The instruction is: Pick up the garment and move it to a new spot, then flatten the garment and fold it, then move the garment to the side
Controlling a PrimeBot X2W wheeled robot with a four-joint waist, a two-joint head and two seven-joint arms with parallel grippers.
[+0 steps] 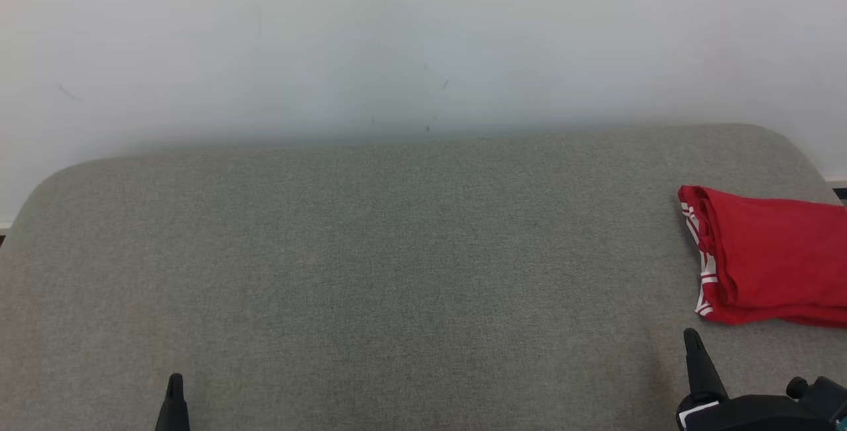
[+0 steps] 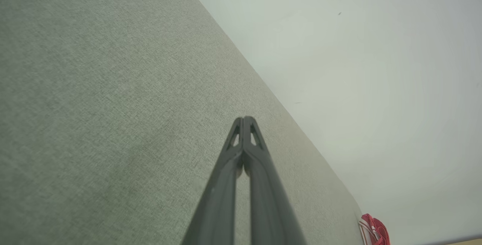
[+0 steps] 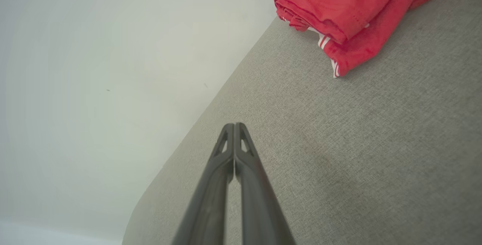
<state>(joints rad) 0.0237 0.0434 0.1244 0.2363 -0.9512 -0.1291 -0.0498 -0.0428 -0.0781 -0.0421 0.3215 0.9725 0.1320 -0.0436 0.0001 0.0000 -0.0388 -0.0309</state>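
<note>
A red garment [image 1: 771, 255] with white striped trim lies folded at the right edge of the grey fabric surface [image 1: 397, 265]; it runs off the head view's right side. It also appears in the right wrist view as the red garment [image 3: 354, 15] at the top right, and a sliver of the garment [image 2: 372, 230] shows in the left wrist view's lower right. My right gripper [image 1: 691, 338] hovers just below the garment, shut and empty, tips together [image 3: 234, 126]. My left gripper [image 1: 175, 381] is at the lower left, far from the garment, shut on nothing [image 2: 244, 119].
A pale wall [image 1: 423, 40] stands right behind the grey surface. The surface has rounded far corners [image 1: 781, 136]. A thin dark strip of floor [image 1: 837, 186] shows at the right beyond the surface.
</note>
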